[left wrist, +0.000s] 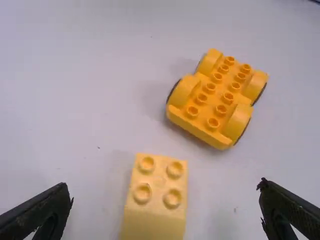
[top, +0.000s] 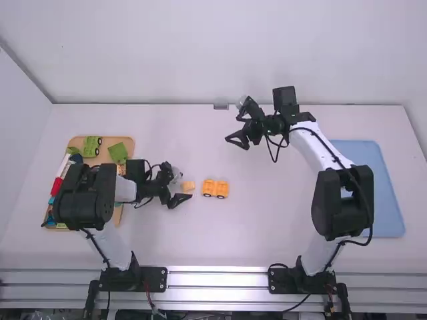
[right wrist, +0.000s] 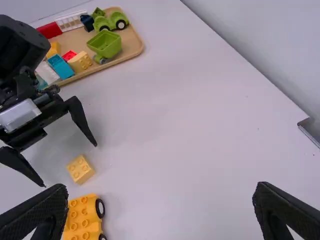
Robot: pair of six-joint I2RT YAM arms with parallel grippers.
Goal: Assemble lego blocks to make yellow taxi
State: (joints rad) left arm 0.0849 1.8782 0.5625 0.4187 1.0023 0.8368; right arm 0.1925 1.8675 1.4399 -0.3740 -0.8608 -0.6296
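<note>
Left gripper (top: 183,186) wide open in the high view, nothing held, with a small yellow block (top: 189,187) before it and the yellow wheeled base (top: 215,189) just beyond; the right gripper (top: 235,123) hangs empty farther off.

From the left wrist view, block and base sit apart, bare studs up: wheels are on, body unbuilt, I'd say.

Right wrist view: its fingers spread wide, and more blocks wait in the wooden tray (right wrist: 136,51).

Right of the yellow wheeled base (top: 215,189), open desk (top: 267,220); left, pale yellow block (left wrist: 155,217) and left end effector (top: 186,185) obstruct.
</note>
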